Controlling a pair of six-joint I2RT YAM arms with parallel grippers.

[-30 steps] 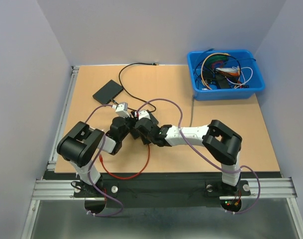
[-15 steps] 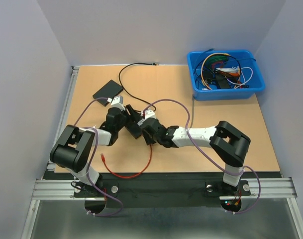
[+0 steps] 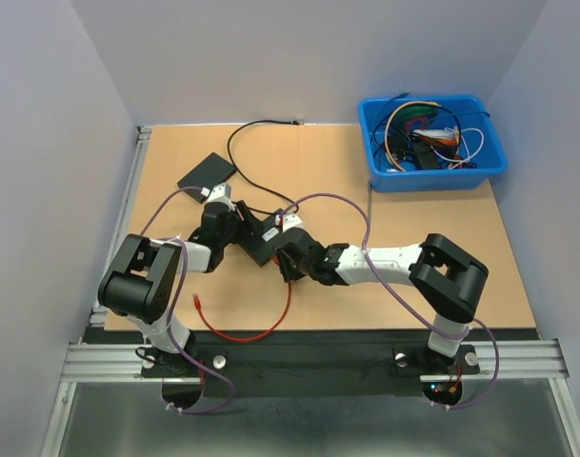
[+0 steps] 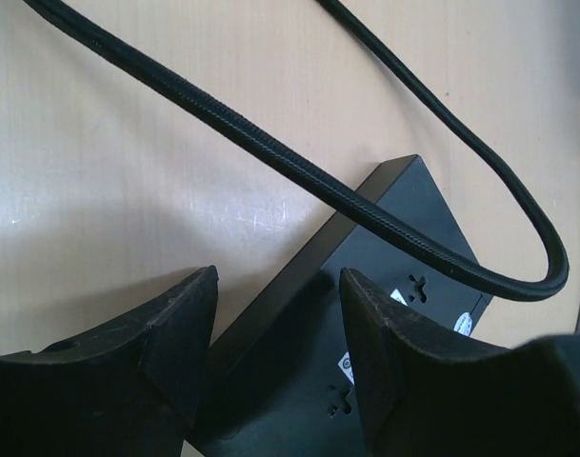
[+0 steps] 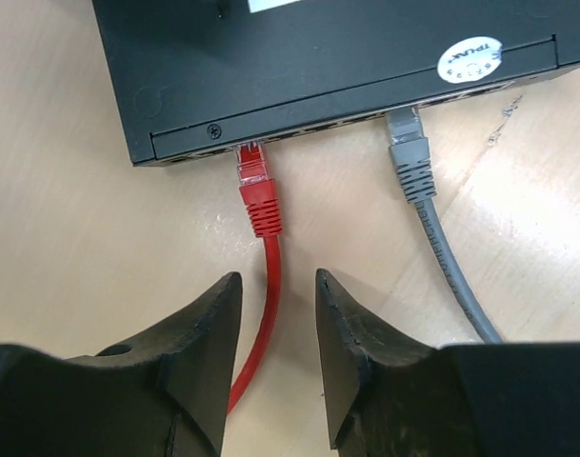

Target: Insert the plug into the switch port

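Observation:
The black switch [image 5: 347, 57] lies on the table, also seen from above [image 3: 261, 246]. A red plug [image 5: 256, 190] sits in a port on its front face, beside a grey plug [image 5: 409, 152]. My right gripper [image 5: 277, 278] is open just behind the red plug. The red cable [image 3: 285, 295] runs between its fingers, and neither finger presses it. My left gripper [image 4: 279, 273] is open and straddles one edge of the switch [image 4: 404, 248]. One finger is beside the wall and the other over the top.
A black cable [image 4: 270, 157] loops over the switch's far corner. A second flat black box [image 3: 206, 174] lies at the back left. A blue bin [image 3: 432, 179] of cables stands at the back right. The red cable's loose end [image 3: 198, 303] lies near the left arm.
My right gripper's jaws have widened and it has backed slightly away from the switch. The left wrist has swung toward the back left, with its fingers still at the switch.

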